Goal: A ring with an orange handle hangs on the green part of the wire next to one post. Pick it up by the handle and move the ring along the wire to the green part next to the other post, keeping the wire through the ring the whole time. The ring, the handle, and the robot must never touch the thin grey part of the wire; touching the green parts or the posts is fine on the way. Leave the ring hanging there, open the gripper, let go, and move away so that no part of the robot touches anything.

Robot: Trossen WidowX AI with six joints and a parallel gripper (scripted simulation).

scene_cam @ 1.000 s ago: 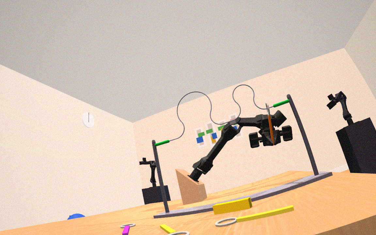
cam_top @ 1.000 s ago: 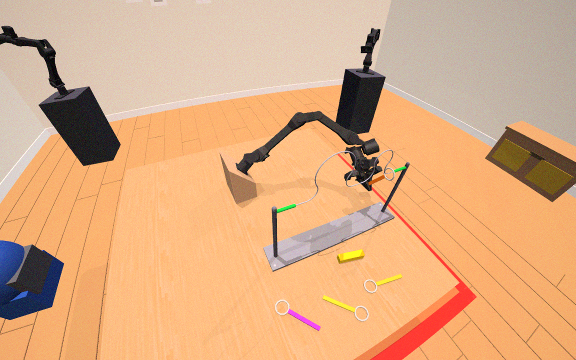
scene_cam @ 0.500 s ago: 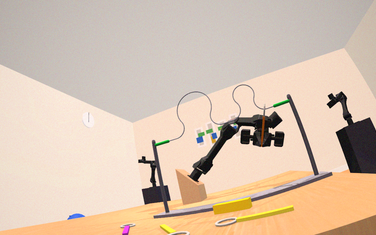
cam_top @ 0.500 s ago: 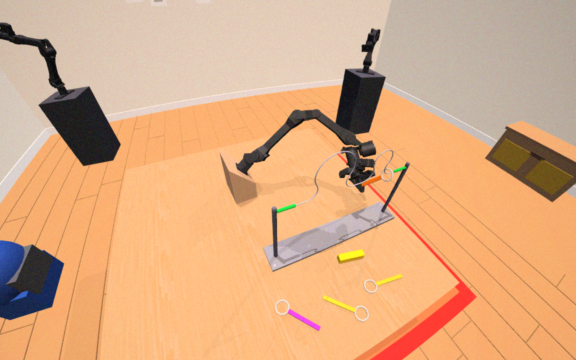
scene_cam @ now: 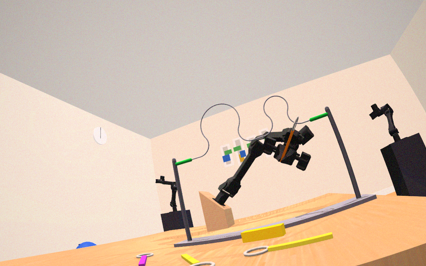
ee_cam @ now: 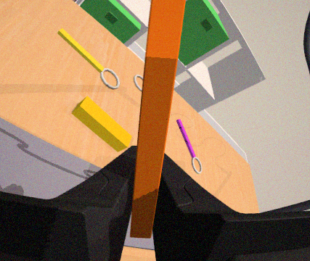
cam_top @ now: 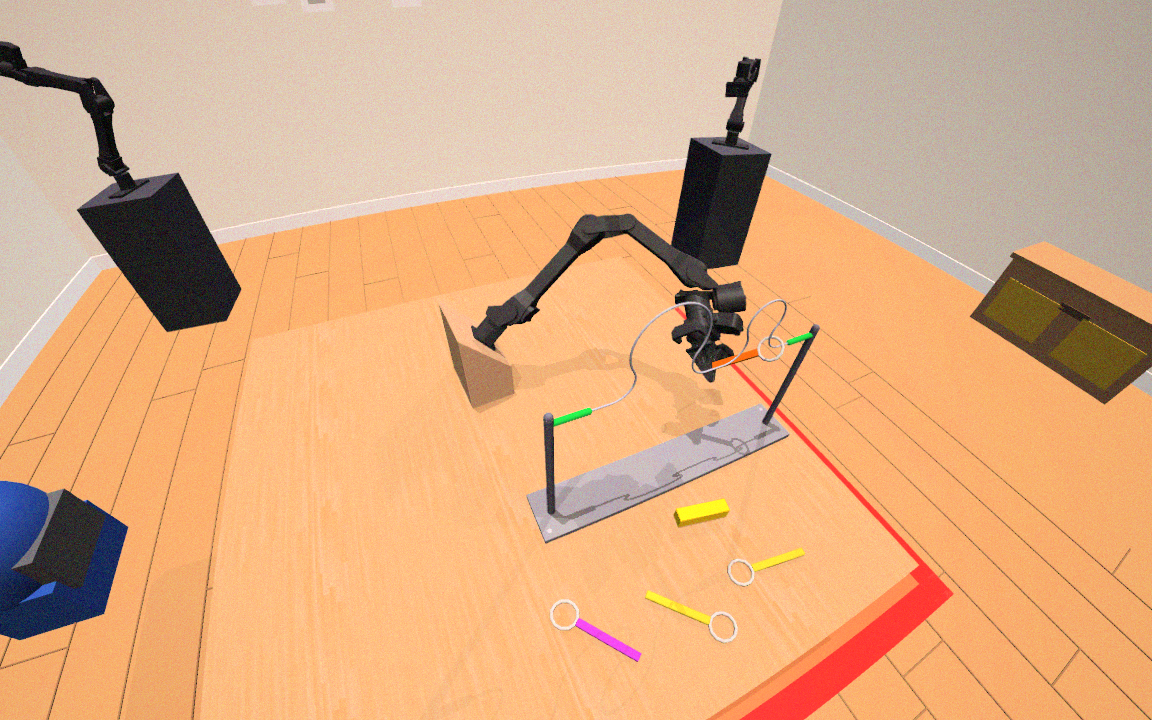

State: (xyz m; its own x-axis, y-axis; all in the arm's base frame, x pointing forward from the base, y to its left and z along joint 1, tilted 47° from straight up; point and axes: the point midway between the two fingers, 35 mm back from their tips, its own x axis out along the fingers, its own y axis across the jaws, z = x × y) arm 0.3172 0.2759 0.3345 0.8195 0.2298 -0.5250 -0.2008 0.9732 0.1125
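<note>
My gripper (cam_top: 711, 365) (scene_cam: 283, 155) (ee_cam: 144, 155) is shut on the orange handle (cam_top: 741, 357) (scene_cam: 286, 147) (ee_cam: 156, 109), near its free end. The white ring (cam_top: 758, 349) (scene_cam: 296, 122) is around the grey wire (cam_top: 632, 353) (scene_cam: 200, 122) (ee_cam: 308, 47), just inward of the right green part (cam_top: 799, 339) (scene_cam: 318, 117). It looks nearly edge-on in the exterior view; whether it touches the wire I cannot tell. The handle slants down and inward from the ring. The left green part (cam_top: 573, 416) (scene_cam: 183, 161) is at the far end, by the left post (cam_top: 550, 465) (scene_cam: 181, 198).
The right post (cam_top: 790, 376) (scene_cam: 342, 152) stands beyond the ring on the grey base (cam_top: 580, 513). The wire's bends rise near my arm. A yellow block (cam_top: 702, 512) (scene_cam: 263, 233) (ee_cam: 104, 125), two yellow-handled rings and a magenta-handled ring lie on the table in front.
</note>
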